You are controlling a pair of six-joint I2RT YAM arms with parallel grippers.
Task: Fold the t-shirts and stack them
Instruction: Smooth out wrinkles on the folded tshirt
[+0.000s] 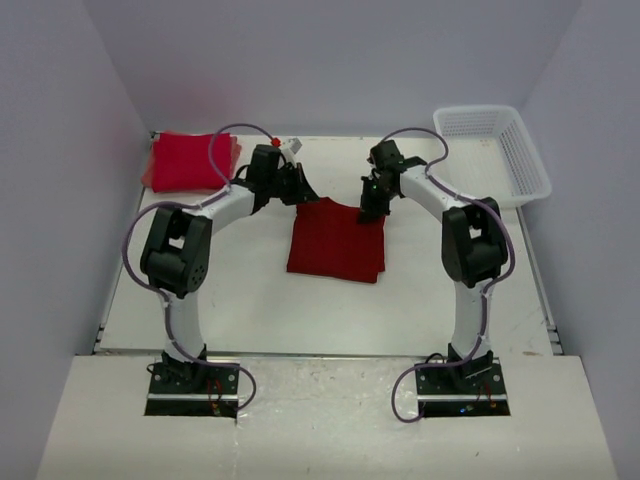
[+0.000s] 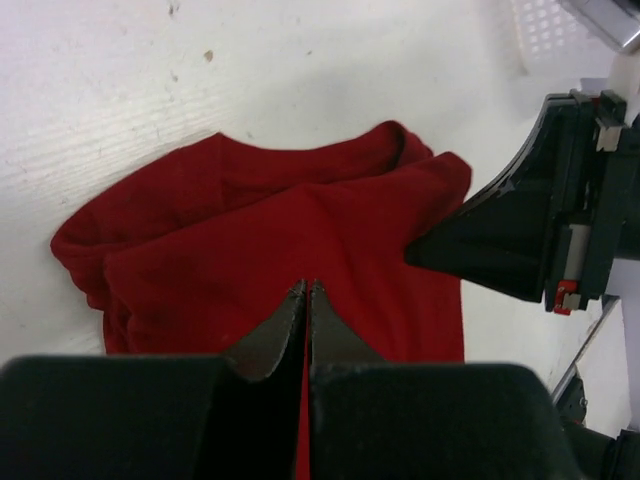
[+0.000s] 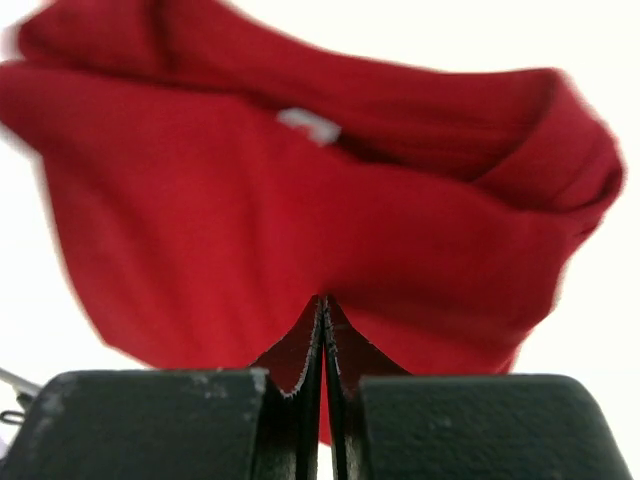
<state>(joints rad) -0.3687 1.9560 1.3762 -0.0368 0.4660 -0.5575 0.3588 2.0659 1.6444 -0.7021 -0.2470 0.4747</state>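
A dark red t-shirt (image 1: 335, 245) lies folded into a rough square in the middle of the table. My left gripper (image 1: 300, 190) is shut at its far left corner. The left wrist view has the closed tips (image 2: 308, 285) over the t-shirt (image 2: 300, 220). At the far right corner my right gripper (image 1: 368, 210) is shut too. In the right wrist view its tips (image 3: 323, 300) meet the blurred t-shirt (image 3: 250, 200), which creases beside them. The neck label shows white. A stack of folded bright red t-shirts (image 1: 185, 162) lies at the back left.
A white lattice basket (image 1: 480, 110) stands at the back right corner, its edge showing in the left wrist view (image 2: 545, 25). Walls close in the table on the left, back and right. The right gripper (image 2: 415, 255) reaches in from the right beside the shirt.
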